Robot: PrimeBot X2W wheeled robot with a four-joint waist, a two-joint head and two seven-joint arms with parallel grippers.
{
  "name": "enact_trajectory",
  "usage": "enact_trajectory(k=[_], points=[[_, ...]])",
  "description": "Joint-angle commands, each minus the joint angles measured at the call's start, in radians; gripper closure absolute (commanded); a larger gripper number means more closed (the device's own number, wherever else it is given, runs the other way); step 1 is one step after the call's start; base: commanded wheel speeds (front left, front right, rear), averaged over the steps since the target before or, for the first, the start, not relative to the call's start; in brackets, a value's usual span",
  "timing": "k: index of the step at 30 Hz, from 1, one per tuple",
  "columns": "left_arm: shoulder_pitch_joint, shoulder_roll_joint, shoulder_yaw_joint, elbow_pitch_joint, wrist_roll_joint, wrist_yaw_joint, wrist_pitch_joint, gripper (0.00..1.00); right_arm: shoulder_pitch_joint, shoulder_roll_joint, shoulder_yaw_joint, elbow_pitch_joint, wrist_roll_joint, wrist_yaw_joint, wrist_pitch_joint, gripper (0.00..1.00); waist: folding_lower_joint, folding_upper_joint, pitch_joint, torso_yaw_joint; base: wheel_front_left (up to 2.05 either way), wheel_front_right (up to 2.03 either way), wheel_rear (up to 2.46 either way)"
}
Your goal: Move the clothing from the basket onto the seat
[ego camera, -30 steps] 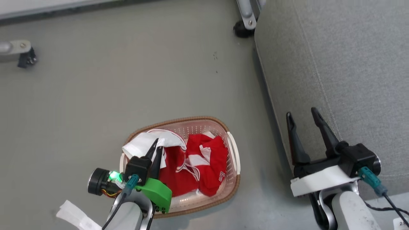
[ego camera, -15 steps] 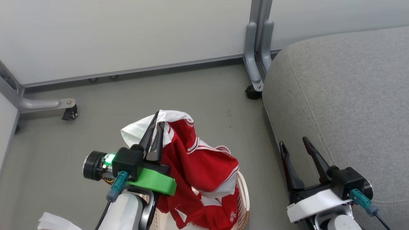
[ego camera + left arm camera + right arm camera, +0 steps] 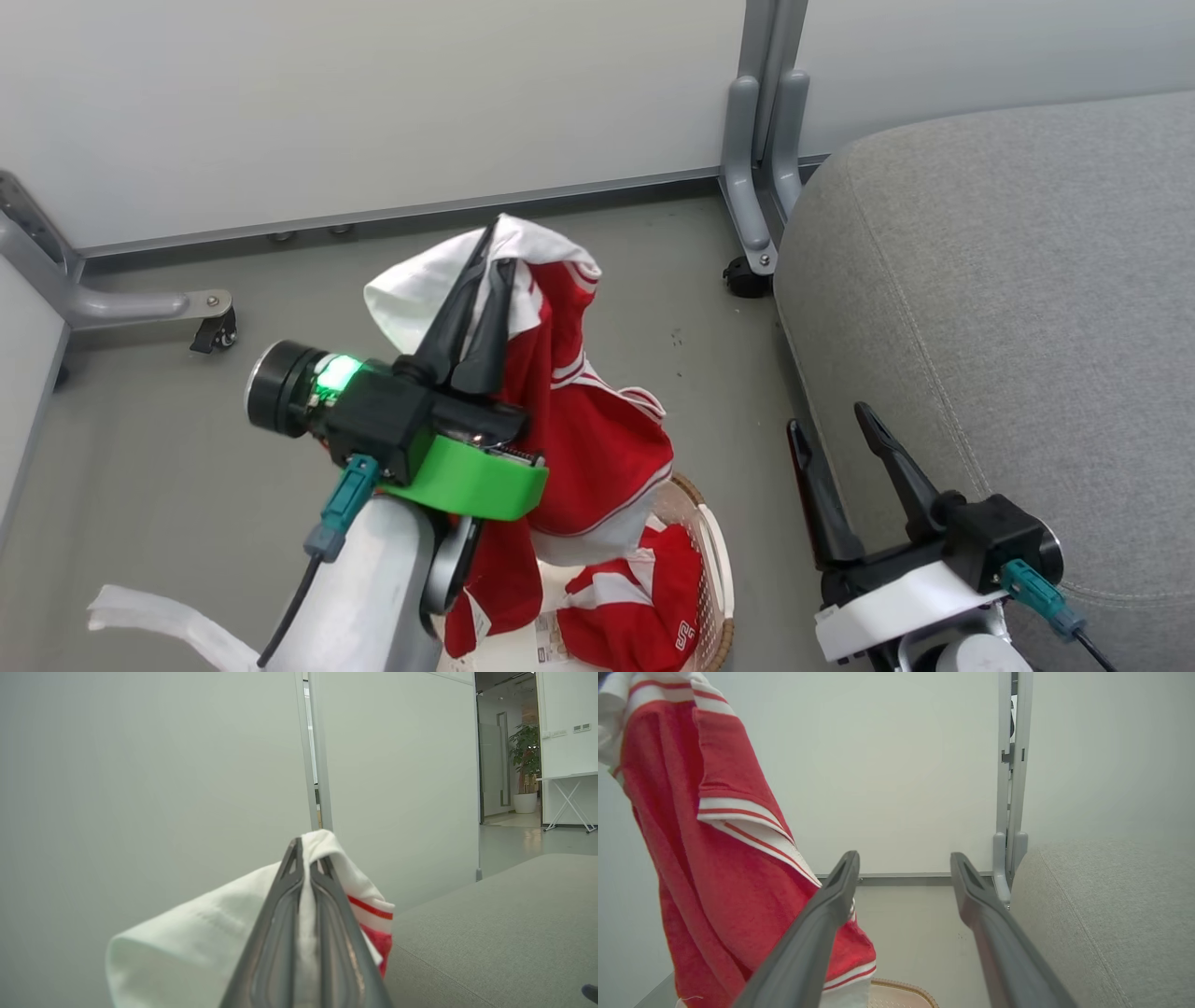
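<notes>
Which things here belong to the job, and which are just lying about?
Job: lifted red garment, shut in the left gripper; basket; second red garment inside it; grey seat; open right gripper.
Lying about: partition wall; wheeled frame leg; potted plant; white folding table.

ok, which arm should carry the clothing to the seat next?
Right, probably. The left gripper is shut on the red-and-white garment hanging over the basket, so it can hand it to the right gripper. The right gripper stands open and empty by the seat edge.
</notes>
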Motion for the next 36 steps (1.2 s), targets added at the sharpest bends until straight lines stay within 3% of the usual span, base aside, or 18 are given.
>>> enact_trajectory(k=[1,11,19,26,27,28,36], points=[[-0.022,0.0,-0.01,-0.01,-0.012,0.001,-0.001,1.0,-0.017,-0.003,0.011,-0.008,0.003,0.0,-0.003,0.0,0.0001,0.0,0.001,0.001,0.0,0.0,0.0],[-0.061,0.0,-0.097,-0.052,-0.037,0.01,-0.001,1.0,-0.063,-0.04,0.144,-0.034,0.033,0.0,-0.003,0.0,0.0001,0.0,-0.008,0.0,0.0,0.0,0.0],[-0.066,0.0,-0.19,-0.107,-0.075,0.006,-0.001,1.0,-0.094,-0.085,0.181,0.029,0.054,0.0,-0.003,0.0,0.0001,0.0,-0.026,0.014,0.0,0.0,0.0],[-0.063,0.0,-0.25,-0.139,-0.093,0.028,-0.001,1.0,-0.076,-0.096,0.223,0.107,0.092,0.0,-0.003,0.0,0.0001,0.0,-0.039,0.025,0.0,0.0,0.0],[-0.06,0.0,-0.255,-0.134,-0.093,0.027,-0.001,1.0,-0.076,-0.098,0.23,0.109,0.098,0.0,-0.003,0.73,0.0001,0.0,-0.041,0.025,0.0,0.0,0.0],[-0.057,0.0,-0.258,-0.128,-0.094,0.027,-0.001,1.0,-0.076,-0.098,0.24,0.114,0.11,0.0,-0.003,1.0,0.0001,0.0,-0.041,0.026,0.0,0.0,0.0],[-0.018,0.001,-0.249,0.043,-0.15,-0.007,0.0,1.0,-0.072,-0.113,0.293,0.129,0.15,0.0,-0.003,1.0,0.0001,0.0,-0.039,0.014,0.0,0.0,0.0]])
